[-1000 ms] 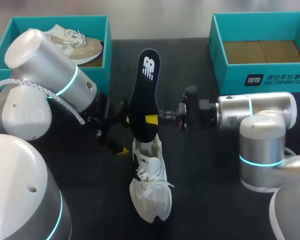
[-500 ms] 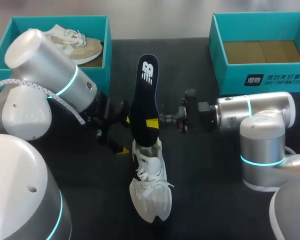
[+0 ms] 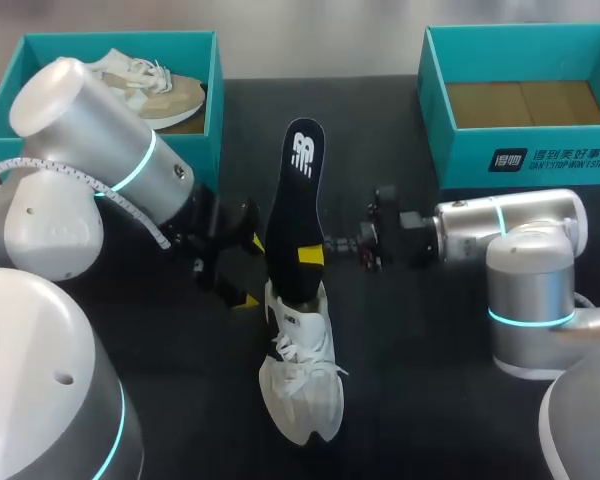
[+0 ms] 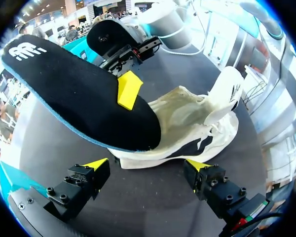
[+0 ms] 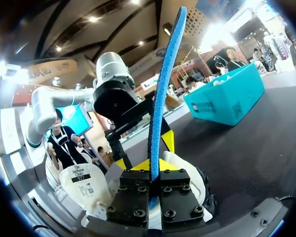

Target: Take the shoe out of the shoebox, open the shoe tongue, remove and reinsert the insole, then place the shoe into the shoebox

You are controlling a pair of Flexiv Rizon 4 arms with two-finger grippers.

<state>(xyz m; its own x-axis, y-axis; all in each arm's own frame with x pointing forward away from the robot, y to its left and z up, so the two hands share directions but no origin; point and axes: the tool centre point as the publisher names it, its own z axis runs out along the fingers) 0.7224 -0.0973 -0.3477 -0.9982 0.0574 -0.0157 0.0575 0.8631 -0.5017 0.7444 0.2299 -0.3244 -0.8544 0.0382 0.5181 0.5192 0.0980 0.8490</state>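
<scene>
We count two shoes: one white shoe on the worktop, and one beige shoe beyond the white shoe to its left. There are two teal shoeboxes, the left shoebox and the right shoebox, either side of the white shoe. One black insole rises from its heel. Two arms, the left arm and the right arm, flank it.

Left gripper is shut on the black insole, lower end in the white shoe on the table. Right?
No: the right gripper is shut on the black insole, per the right wrist view; the left gripper is open. Lower end in the white shoe on the table: correct.
</scene>
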